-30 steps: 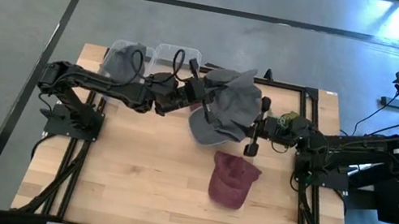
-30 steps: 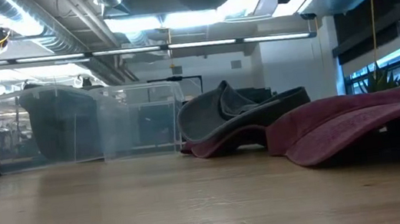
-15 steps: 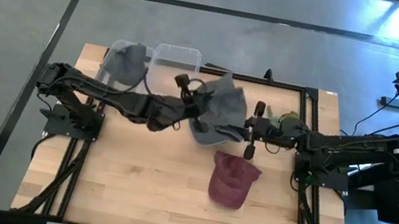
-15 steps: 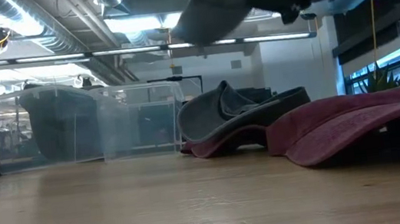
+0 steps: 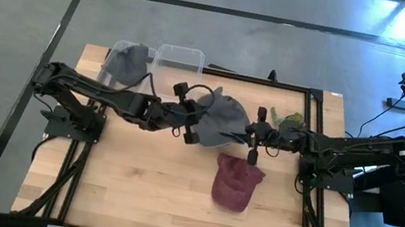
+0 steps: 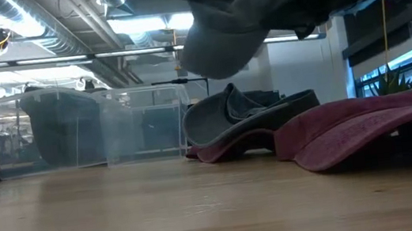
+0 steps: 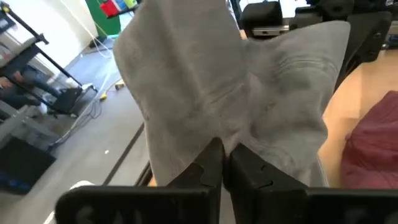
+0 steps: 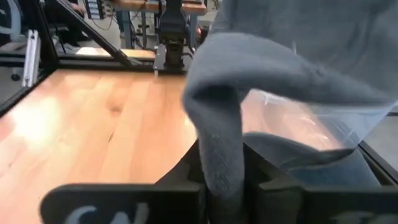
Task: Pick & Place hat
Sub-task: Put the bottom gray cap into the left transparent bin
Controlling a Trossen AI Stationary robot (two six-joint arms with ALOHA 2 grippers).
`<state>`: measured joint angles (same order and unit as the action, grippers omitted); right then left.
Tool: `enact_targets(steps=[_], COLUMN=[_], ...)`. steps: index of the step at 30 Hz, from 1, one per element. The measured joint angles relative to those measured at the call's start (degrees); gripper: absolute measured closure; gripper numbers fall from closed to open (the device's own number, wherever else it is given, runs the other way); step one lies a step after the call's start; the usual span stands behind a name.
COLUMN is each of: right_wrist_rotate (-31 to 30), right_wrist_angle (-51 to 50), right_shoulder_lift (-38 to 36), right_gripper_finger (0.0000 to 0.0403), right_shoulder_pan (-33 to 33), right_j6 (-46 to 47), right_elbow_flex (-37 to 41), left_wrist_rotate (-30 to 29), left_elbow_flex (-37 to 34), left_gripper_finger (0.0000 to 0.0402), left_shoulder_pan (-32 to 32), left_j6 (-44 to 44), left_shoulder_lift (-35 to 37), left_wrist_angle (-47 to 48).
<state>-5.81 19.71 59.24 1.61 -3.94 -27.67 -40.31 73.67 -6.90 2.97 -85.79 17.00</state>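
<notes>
Now grey hat (image 5: 223, 117) lower — both pincers clamped

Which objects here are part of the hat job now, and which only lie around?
In the job:
grey hat, held in the air
left gripper, shut on it
right gripper, shut on it

Lying about:
maroon hat on the table
two clear bins

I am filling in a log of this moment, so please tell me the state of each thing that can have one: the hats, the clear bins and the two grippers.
grey hat: lifted off the table, held by both grippers.
left gripper: shut on the grey hat.
right gripper: shut on the grey hat.
maroon hat: lying on the table, untouched.
left clear bin: holds a grey hat.
right clear bin: looks empty.
</notes>
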Motion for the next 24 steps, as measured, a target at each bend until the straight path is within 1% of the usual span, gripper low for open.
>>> enact_targets(steps=[5,7,9,11,13,16,20,24], right_wrist_rotate=[-0.23,-0.28,1.4,5.02,7.63,7.96,8.58,9.07], right_wrist_angle=[-0.92,-2.7,-4.43,-5.04,-5.12,-9.51,-22.73,-36.7], right_shoulder_lift=[0.0,0.0,0.02,0.02,0.02,0.37,3.6,10.72], right_gripper_finger=[0.0375,0.0375,0.0375,0.0375,0.0375,0.0375,0.0375,0.0375], right_shoulder_pan=[0.02,0.04,0.11,-0.18,-0.97,-2.77,-5.61,-8.9], right_j6=[-0.08,-0.08,0.04,-0.95,-2.24,-4.57,-5.79,-7.9], right_elbow_flex=[0.03,0.03,0.03,0.05,-0.3,-4.15,-12.99,-23.11], left_wrist_rotate=[0.87,1.06,2.06,3.89,6.9,13.36,24.03,32.71], left_elbow_flex=[0.02,-0.06,0.0,0.0,0.99,3.78,7.28,10.01], left_gripper_finger=[0.0336,0.0313,0.0295,0.0281,0.0272,0.0264,0.0264,0.0268], left_shoulder_pan=[-0.7,-1.21,-1.75,-1.78,-1.42,0.76,4.08,6.83], left_j6=[0.19,0.26,1.23,1.65,0.33,-1.52,-2.01,-1.84], left_shoulder_lift=[1.28,2.64,3.9,5.22,5.83,6.26,6.31,6.24], left_wrist_angle=[1.72,5.11,5.94,6.83,7.49,10.65,13.83,15.21])
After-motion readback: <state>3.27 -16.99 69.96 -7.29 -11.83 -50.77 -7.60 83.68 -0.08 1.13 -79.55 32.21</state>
